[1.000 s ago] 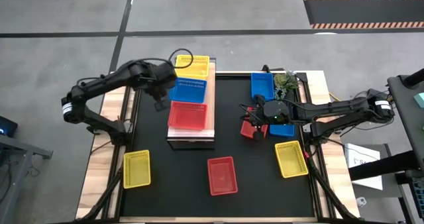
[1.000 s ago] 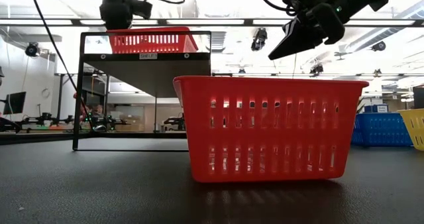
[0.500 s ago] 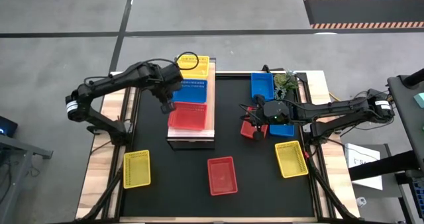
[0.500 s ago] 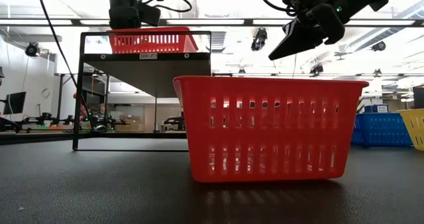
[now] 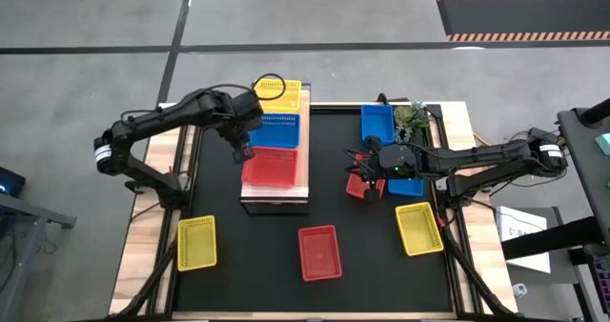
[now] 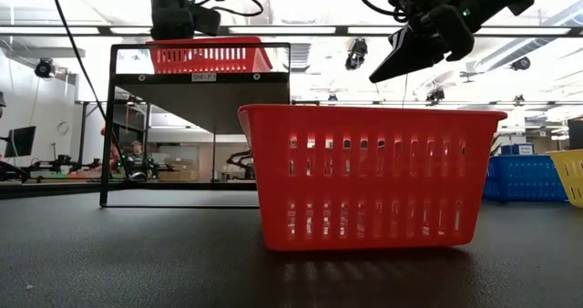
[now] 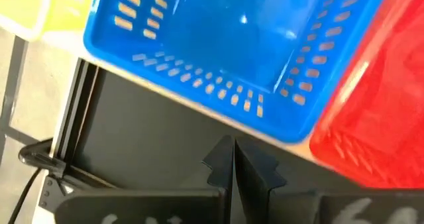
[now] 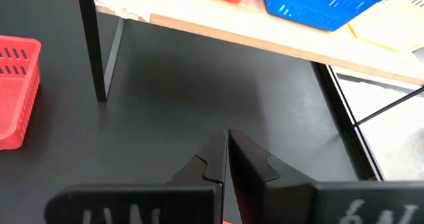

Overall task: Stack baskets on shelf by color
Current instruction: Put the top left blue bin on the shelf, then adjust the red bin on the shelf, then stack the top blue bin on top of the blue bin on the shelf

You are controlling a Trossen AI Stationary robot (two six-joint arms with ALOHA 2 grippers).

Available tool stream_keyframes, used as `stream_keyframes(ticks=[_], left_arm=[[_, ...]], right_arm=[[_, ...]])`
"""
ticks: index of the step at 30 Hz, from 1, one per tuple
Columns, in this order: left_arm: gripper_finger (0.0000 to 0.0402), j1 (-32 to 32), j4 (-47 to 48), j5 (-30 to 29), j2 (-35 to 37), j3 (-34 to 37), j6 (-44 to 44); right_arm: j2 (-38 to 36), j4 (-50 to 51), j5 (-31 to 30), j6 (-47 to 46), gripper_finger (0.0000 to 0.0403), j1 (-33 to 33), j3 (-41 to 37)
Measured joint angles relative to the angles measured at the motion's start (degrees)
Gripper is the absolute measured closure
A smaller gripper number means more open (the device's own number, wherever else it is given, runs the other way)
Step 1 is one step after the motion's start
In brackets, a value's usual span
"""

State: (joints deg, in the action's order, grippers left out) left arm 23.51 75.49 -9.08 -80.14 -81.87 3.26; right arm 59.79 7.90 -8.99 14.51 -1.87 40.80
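High view first: long light-wood shelf (image 5: 304, 172) left of centre, carrying three mesh baskets in a row. From upper to lower frame: yellow basket (image 5: 276, 95), blue basket (image 5: 270, 130), red basket (image 5: 270, 167), each shallow, rectangular and slotted along the walls.

Left gripper (image 5: 242, 152) reaching in from the left of the frame, arm bent, hanging over the shelf's left edge beside the seam between blue and red. In the left wrist view, fingers (image 7: 222, 161) pressed together, holding nothing.

Right gripper (image 5: 370, 192) stretched in from the right to mid-frame, just beside a second red basket (image 5: 355, 181) on the black tabletop (image 5: 353, 227). Raised well above the tabletop in the low view. Fingers (image 8: 215, 154) closed flat against each other in the right wrist view.

Counted across the tabletop and shelf:
- **Yellow:** three, with one at lower left (image 5: 196, 243) and one at lower right (image 5: 419, 229).
- **Red:** three, with one at lower centre (image 5: 319, 251).
- **Blue:** three, with one at upper right (image 5: 377, 122) and one partly under the right arm (image 5: 410, 186).
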Motion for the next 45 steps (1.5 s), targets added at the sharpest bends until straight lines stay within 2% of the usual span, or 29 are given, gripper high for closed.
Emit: stream_keyframes(ticks=[4,7,9,15,20,27,41,45], left_arm=[[0.0402,-0.33,5.63,0.14,1.24,-1.1,-4.39],[0.0402,-0.78,9.73,5.47,2.42,-1.15,-7.75],[0.0402,-2.04,9.69,8.7,3.17,-0.87,-8.81],[0.0402,-6.72,8.97,13.44,3.25,-0.23,-9.52],[0.0402,-9.57,7.73,13.62,2.31,-0.11,-13.47],[0.0402,-11.96,4.75,14.66,2.24,-0.11,-13.54],[0.0402,-12.33,6.09,14.8,3.78,-0.11,-13.61],[0.0402,-13.42,2.21,12.08,6.22,-0.1,-13.48]], right_arm=[[0.0,0.39,0.0,-0.44,0.0394,0.0,0.0],[0.0,0.35,0.0,-0.49,0.0394,0.0,0.0],[0.0,0.35,0.0,-0.49,0.0394,0.0,0.0],[0.0,0.33,0.0,-0.99,0.0394,0.0,0.0],[0.0,0.33,0.0,-1.12,0.0394,0.0,0.0],[0.0,0.35,0.0,-1.34,0.0394,0.0,0.0],[0.0,0.43,0.0,-1.73,0.0394,0.11,0.0],[0.0,1.13,0.01,-2.78,0.0394,0.11,0.0]])
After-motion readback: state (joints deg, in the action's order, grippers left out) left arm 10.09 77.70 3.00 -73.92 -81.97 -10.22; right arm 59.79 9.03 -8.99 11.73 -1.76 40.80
